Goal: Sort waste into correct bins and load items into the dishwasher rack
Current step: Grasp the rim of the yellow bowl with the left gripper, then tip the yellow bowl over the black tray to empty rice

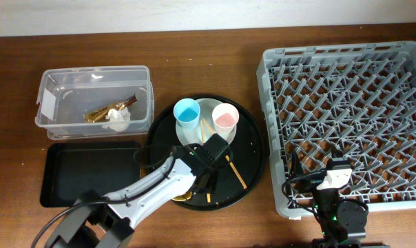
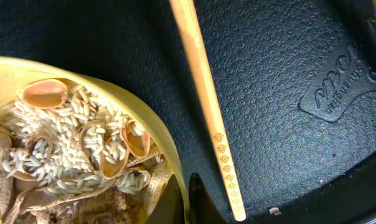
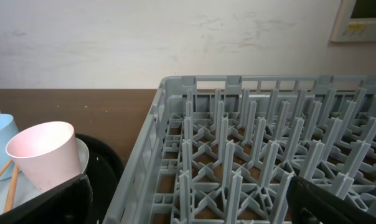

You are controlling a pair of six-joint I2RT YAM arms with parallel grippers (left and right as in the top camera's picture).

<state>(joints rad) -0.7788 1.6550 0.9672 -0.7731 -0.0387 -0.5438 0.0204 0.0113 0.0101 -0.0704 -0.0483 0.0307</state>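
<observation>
My left gripper [image 1: 209, 160] [image 2: 185, 194] is shut on the rim of the yellow bowl [image 2: 138, 109], one finger inside and one outside. The bowl holds beige food scraps and white rice [image 2: 70, 146]; in the overhead view only its edge [image 1: 182, 198] shows under the arm. A wooden chopstick [image 2: 206, 112] lies on the round black tray beside the bowl. A light blue cup [image 1: 186, 113] and a pink cup [image 1: 224, 117] stand on the pale plate [image 1: 206, 109]. My right gripper [image 1: 334, 178] [image 3: 194, 199] is open over the front left corner of the grey dishwasher rack [image 1: 346, 58].
The clear tub [image 1: 49, 93] at the back left holds crumpled white tissue [image 1: 117, 118] and a brown-gold wrapper [image 1: 98, 114]. The shallow black rectangular tray [image 1: 87, 172] lies in front of it. The large round black tray [image 1: 253, 148] sits between the bins and the rack.
</observation>
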